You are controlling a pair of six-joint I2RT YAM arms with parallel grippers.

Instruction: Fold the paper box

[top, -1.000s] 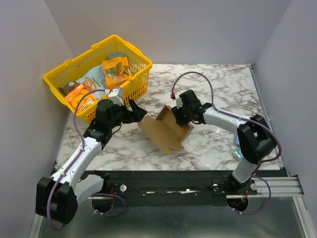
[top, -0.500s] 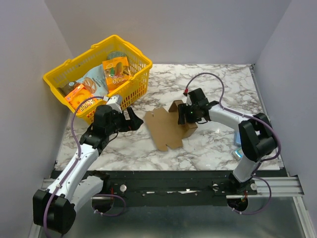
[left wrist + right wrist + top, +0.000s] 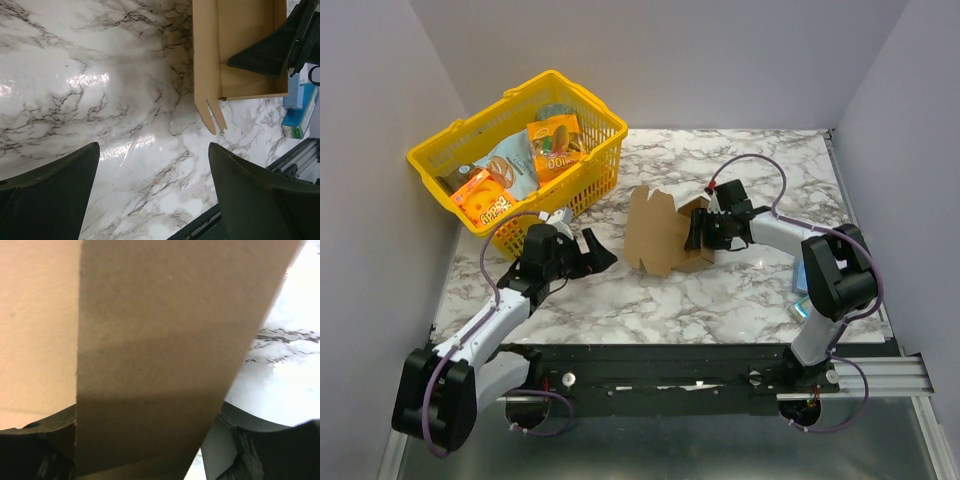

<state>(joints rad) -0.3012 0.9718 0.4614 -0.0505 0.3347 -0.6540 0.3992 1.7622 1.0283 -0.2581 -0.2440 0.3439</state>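
A plain brown, unprinted cardboard paper box [image 3: 658,238] sits half-formed near the middle of the white, grey-veined marble table [image 3: 775,170]. It lies between the two arms, and one broad panel stands up on the side nearest the left arm. In the left wrist view it looks like a shallow open tray with raised walls, and two pointed tabs stick out from one corner onto the marble.

The right gripper [image 3: 700,232] is at the box's right-hand side. One dark finger reaches inside the tray, and in the right wrist view a cardboard wall fills the space between both fingers. The frames do not show whether the jaws pinch that wall or merely straddle it.

The left gripper [image 3: 597,252] is raised above the bare marble, just left of the box and not touching it. Its fingers are spread wide and hold nothing.

A yellow plastic lattice basket [image 3: 575,185] stands at the far left corner of the table and holds colourful printed snack packs [image 3: 556,140]. A small blue packet [image 3: 799,300] lies near the table's right edge, beside the right arm.
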